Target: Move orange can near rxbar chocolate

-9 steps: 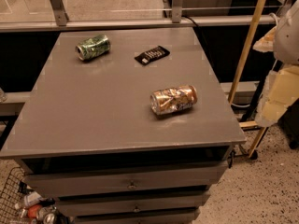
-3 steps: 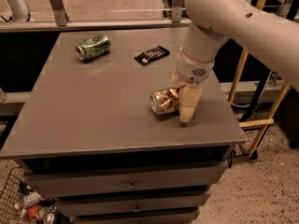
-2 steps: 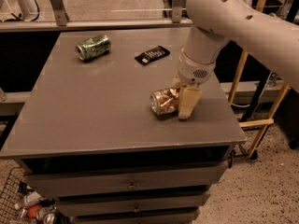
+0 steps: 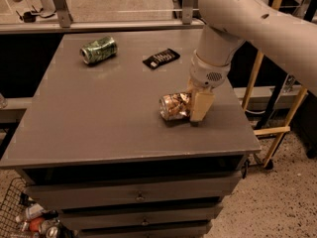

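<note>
The orange can (image 4: 173, 106) lies on its side on the grey table (image 4: 99, 113), right of centre and near the front edge, its silver end facing left. My gripper (image 4: 192, 108) has come down from above onto the can's right half and hides that part of it. The rxbar chocolate (image 4: 161, 58), a flat black wrapper with white lettering, lies further back, apart from the can.
A green dented can (image 4: 99, 50) lies on its side at the back left of the table. Drawers sit below the table front. A wire basket of clutter (image 4: 29, 217) is at the lower left. Yellow poles (image 4: 257, 78) stand to the right.
Three seconds ago the arm was off to the right; it now reaches over the table. Over the last second the gripper has barely shifted at the orange can, which has stayed in place.
</note>
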Robot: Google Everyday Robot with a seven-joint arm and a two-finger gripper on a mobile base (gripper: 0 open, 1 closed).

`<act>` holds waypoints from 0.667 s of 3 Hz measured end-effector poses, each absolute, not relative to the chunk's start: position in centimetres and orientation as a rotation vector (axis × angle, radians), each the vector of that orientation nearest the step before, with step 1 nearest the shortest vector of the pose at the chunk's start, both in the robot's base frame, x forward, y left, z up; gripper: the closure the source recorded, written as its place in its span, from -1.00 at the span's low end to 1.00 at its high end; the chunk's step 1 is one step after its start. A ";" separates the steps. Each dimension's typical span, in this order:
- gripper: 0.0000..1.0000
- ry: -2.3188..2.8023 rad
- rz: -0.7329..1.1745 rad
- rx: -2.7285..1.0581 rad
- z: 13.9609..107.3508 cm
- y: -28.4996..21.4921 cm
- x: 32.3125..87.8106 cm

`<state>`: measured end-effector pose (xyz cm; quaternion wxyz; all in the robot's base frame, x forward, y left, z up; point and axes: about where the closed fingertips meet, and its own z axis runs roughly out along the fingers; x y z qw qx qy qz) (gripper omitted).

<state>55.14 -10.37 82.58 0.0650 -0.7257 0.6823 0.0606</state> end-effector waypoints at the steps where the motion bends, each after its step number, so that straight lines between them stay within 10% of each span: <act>1: 1.00 2.025 0.110 -2.115 86.3 -10.9 56.2; 2: 1.00 1.995 0.000 -1.999 91.0 -11.9 57.8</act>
